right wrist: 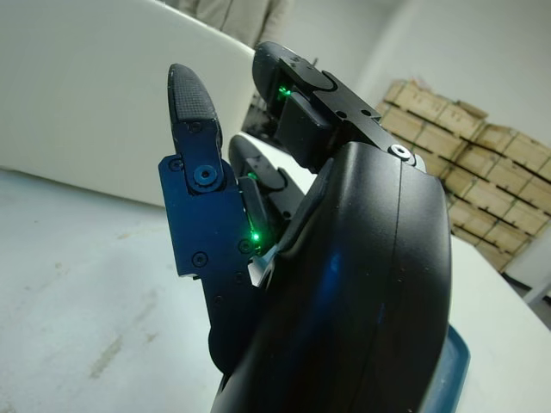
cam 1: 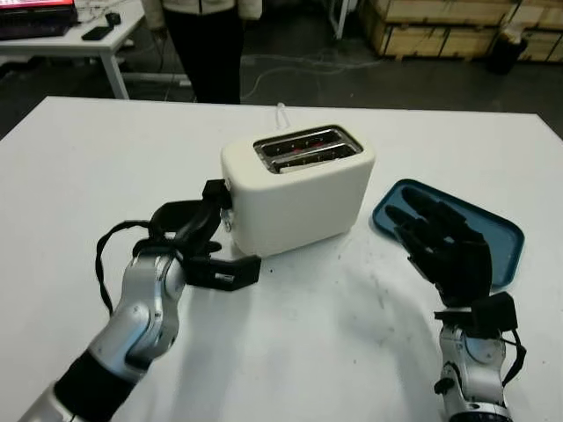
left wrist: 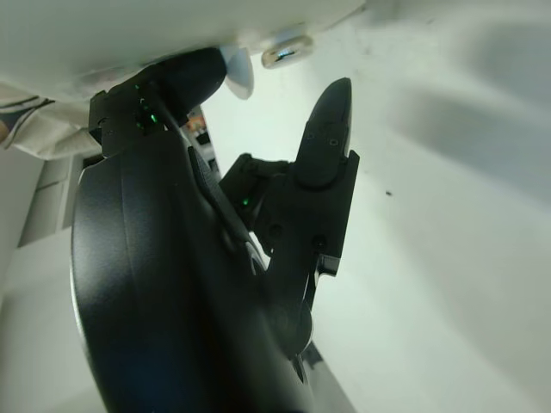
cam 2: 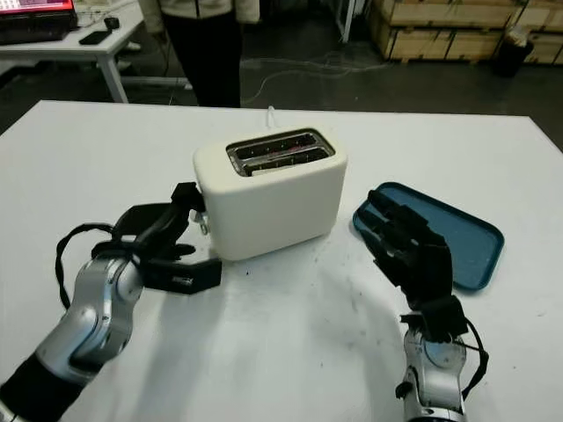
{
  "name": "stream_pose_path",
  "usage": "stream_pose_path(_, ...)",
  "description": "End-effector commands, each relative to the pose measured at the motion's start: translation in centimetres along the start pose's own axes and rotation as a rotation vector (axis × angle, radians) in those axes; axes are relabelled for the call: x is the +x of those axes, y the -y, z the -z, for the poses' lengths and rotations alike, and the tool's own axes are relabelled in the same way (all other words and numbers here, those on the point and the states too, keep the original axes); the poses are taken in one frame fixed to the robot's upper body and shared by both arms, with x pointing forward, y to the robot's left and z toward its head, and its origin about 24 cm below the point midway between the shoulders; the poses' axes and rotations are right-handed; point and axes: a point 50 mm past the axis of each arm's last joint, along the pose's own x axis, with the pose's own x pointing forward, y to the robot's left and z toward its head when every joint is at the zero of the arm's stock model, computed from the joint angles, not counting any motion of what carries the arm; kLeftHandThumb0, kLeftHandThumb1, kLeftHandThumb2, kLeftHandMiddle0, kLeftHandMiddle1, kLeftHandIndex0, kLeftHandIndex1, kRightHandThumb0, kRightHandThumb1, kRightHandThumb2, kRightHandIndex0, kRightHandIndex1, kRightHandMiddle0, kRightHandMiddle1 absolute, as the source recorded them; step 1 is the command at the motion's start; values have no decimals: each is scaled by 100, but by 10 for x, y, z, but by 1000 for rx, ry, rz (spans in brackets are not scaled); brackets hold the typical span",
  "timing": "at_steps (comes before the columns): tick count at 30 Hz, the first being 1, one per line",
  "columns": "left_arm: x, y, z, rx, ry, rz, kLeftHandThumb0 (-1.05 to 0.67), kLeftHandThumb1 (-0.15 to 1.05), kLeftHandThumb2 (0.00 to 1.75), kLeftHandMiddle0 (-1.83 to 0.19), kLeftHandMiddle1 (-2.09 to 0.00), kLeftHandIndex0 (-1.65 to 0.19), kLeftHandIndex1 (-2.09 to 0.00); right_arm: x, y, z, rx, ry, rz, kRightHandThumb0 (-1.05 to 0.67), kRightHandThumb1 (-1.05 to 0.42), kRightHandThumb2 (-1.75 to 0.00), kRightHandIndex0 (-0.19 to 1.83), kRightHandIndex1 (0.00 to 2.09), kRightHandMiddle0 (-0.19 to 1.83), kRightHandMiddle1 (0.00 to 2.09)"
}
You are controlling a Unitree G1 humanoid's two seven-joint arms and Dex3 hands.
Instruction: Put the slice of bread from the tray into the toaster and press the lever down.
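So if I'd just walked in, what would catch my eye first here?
Probably the cream toaster in the middle of the white table, its slots glowing red inside. The left hand reaches up to the lever end of it, a finger at the knob. The right hand is open, held above the blue tray to the toaster's right, and a person stands behind the table.

The left hand (cam 1: 208, 230) is reaching forward from the bottom left, one fingertip (left wrist: 225, 70) raised high and its thumb stretched sideways. The right hand (cam 1: 444, 244) stands upright, open, holding nothing.
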Motion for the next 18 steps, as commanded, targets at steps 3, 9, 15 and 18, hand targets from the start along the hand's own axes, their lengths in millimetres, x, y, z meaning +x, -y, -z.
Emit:
stream_pose_path(3,-10,130,-18,30,-6,596,-19,92,5,-83,-19,-85,-9,3,6,-6,-24,30,-2,-49,-92,-11,85,1,79,1)
stream_pose_path(9,-4,115,-22,44,38,559,-19,92,7,-90,-14,-90,-6,8,3,-5,-12,28,-14,-50,-92,-10,83,0,79,0)
stream_pose_path(15,-1,107,-21,61,50,511,-20,92,5,-94,-13,-93,-5,9,2,-5,-7,39,-7,-48,-92,-10,84,0,78,0)
stream_pose_path(18,-1,101,-22,53,70,479,-20,92,4,-102,-16,-96,-6,9,2,-4,-11,40,-3,-47,-92,-10,84,0,78,0)
